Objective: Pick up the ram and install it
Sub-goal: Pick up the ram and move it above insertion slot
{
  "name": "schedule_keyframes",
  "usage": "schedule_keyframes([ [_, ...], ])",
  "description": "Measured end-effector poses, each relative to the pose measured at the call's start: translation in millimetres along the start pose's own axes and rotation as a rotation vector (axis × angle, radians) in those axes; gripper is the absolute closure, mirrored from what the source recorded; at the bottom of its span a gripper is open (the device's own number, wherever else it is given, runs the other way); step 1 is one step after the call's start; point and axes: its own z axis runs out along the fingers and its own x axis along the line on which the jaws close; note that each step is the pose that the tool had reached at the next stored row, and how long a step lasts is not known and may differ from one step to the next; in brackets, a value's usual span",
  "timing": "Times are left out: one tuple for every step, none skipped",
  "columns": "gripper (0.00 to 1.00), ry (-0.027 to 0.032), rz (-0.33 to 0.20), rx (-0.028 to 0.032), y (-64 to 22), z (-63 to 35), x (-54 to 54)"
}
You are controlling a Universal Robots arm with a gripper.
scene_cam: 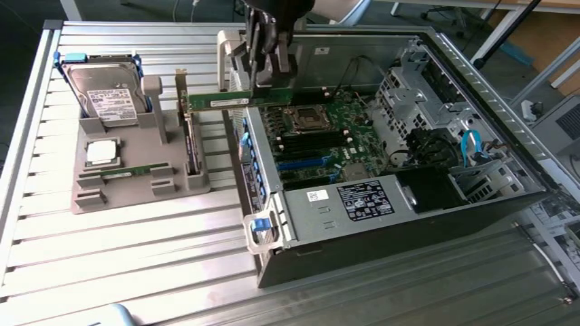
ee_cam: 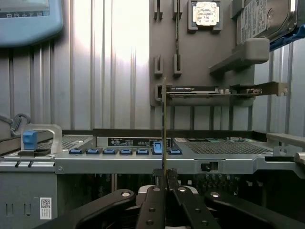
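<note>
Left: parts tray [scene_cam: 136, 193] on the tabletop [scene_cam: 136, 265]. Centre: the ram [scene_cam: 217, 102], pinched near its middle between the gripper [scene_cam: 268, 85] fingers, above the open computer case [scene_cam: 363, 248] wall. Right: motherboard [scene_cam: 335, 129]. Good carriage probably means keeping the stick level and parallel to its slot.

- ram [scene_cam: 217, 102]: long, narrow green board stick w/ pale label along its face
- off the surface, held aloft, standing on its long edge
- ext view: approx 11 o'clock of centre, long axis running 9-to-3
- wrist view: seen edge-on, thin line running 12-to-6
</note>
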Motion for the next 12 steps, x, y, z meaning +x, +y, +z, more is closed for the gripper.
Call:
schedule_keyframes([
  [0.88, 0.0000, 0.000, 0.0000, -2.3, 0.0, 0.0],
  [0.88, -0.0001, 0.000, 0.0001, -4.9, 0.0, 0.1],
  [0.88, -0.0001, 0.000, 0.0001, -7.4, 0.0, 0.1],
  [0.88, 0.0000, 0.000, 0.0001, -9.4, -0.1, 0.2],
  [0.88, -0.0001, 0.000, 0.0001, -11.8, -0.1, 0.2],
  [0.88, 0.0000, 0.000, 0.0001, -13.8, -0.1, 0.3],
  [0.88, 0.0000, 0.000, 0.0001, -15.8, -0.2, 0.3],
  [0.88, 0.0000, 0.000, 0.0000, -18.0, -0.2, 0.3],
  [0.88, -0.0001, 0.000, 0.0001, -19.9, -0.2, 0.4],
  [0.88, -0.0001, 0.000, 0.0001, -22.3, -0.2, 0.4],
  [0.88, 0.0000, 0.000, 0.0001, -24.4, -0.2, 0.4],
  [0.88, 0.0000, 0.000, 0.0001, -26.6, -0.2, 0.5],
])
